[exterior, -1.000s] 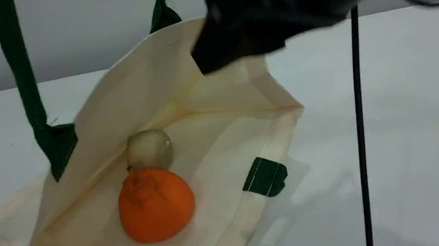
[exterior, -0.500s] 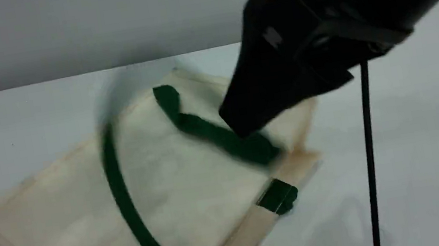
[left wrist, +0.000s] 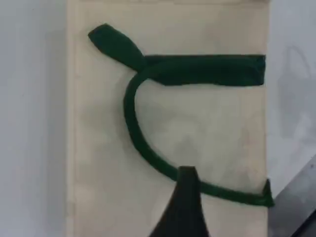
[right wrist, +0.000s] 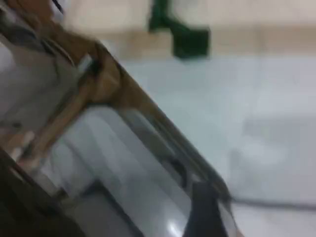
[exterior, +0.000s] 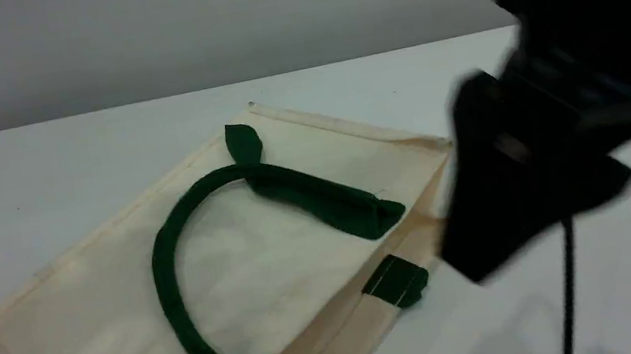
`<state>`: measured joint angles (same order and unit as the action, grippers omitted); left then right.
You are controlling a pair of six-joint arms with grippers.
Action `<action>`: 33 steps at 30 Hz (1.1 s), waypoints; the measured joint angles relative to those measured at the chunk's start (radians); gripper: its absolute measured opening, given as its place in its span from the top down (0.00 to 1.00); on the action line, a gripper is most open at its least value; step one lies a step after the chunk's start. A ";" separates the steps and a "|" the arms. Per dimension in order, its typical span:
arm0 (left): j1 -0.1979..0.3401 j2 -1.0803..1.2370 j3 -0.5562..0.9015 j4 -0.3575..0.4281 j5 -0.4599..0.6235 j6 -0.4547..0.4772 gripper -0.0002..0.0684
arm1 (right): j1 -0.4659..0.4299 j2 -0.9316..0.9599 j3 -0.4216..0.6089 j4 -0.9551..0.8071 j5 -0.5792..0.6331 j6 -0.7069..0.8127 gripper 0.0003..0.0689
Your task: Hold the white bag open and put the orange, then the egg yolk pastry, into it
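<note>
Left tool hangs above the white bag, grip impossible to tell; right tool, blurred at the bag's 3 o'clock, closed. Bag lies flat on the table, green handle atop.

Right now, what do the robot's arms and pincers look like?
The right arm is bulky and black, blurred, with a thin black cable hanging beside it. The left fingertip and right fingertip are dark, tapering to narrow rounded tips.
</note>
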<state>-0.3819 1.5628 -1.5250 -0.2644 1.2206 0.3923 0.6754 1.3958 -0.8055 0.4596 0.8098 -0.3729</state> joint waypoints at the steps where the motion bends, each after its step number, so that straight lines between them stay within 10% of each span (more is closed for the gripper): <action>1: 0.000 0.000 0.000 0.000 0.000 0.000 0.14 | 0.000 0.000 0.000 -0.054 0.028 0.036 0.33; 12: 0.000 0.000 0.000 -0.005 0.000 -0.004 0.14 | 0.000 -0.004 0.000 -0.501 0.396 0.429 0.33; 33: -0.001 0.000 -0.001 -0.085 0.000 0.000 0.14 | 0.001 -0.791 0.001 -0.507 0.422 0.465 0.33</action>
<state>-0.3830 1.5628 -1.5259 -0.3493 1.2206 0.3925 0.6766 0.6051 -0.8046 -0.0473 1.2322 0.0919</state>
